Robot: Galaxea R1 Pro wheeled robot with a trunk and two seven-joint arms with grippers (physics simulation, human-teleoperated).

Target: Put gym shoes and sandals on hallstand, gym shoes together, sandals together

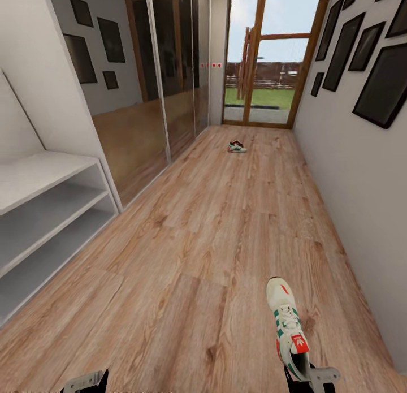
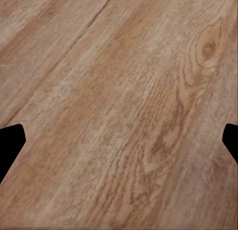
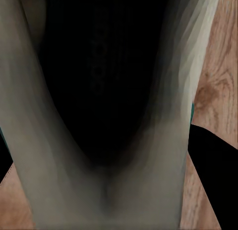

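Observation:
One cream-white gym shoe [image 1: 288, 325] with green stripes and a red tongue patch hangs low at the near right, toe pointing away. My right gripper [image 1: 306, 378] is shut on its heel end. In the right wrist view the shoe's dark inside [image 3: 104, 91] is pressed close, with a black finger [image 3: 213, 185] beside it. A second gym shoe [image 1: 237, 147] lies far down the corridor floor [image 1: 215, 229] near the glass door. My left gripper [image 1: 85, 383] hangs open over bare planks, its fingertips [image 2: 10, 145] wide apart. The hallstand [image 1: 51, 175] stands at the left. The sandals are out of view.
Mirrored wardrobe doors [image 1: 164, 87] run along the left wall past the hallstand. The right wall [image 1: 350, 172] carries dark picture frames. A wood-framed glass door [image 1: 265, 59] closes the corridor's far end. Open floor stretches between me and the far shoe.

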